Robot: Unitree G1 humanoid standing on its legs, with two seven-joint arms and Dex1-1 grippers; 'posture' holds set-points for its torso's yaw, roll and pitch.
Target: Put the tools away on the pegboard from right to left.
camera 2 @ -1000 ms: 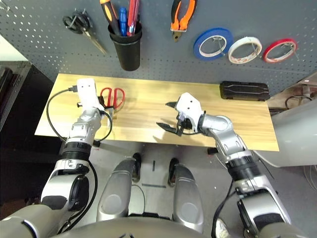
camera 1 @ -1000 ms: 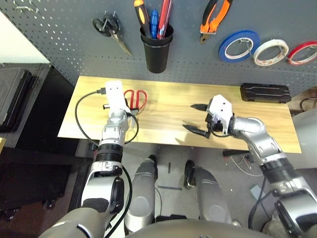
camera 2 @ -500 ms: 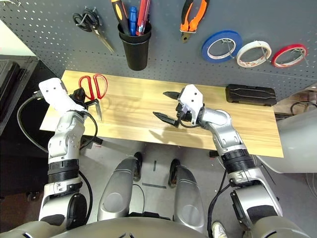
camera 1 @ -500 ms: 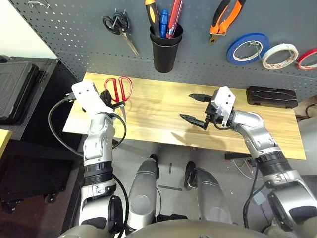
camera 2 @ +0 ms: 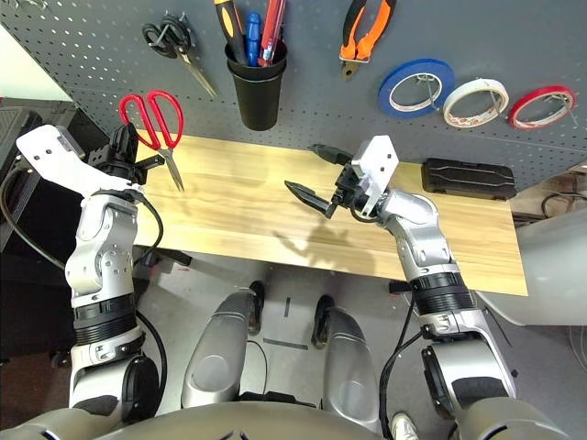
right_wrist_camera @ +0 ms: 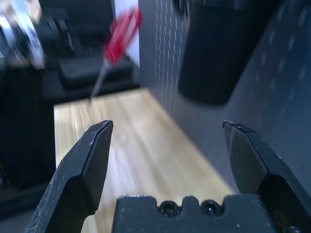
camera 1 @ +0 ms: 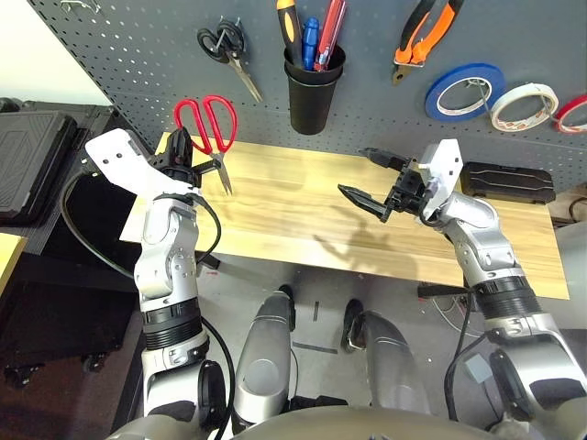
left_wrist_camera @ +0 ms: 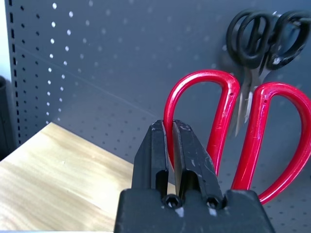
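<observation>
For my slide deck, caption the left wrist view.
Left jaws gripping a loop of the red-handled scissors before the pegboard.

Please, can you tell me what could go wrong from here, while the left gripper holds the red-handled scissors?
The left gripper pinches the red-handled scissors by only one handle loop, so they might swing or twist when they meet a hook.

The black-handled scissors hang on the pegboard near the raised pair, so the red handles could knock them.

The blades point down over the table, so a slip might drop them tip first.
</observation>
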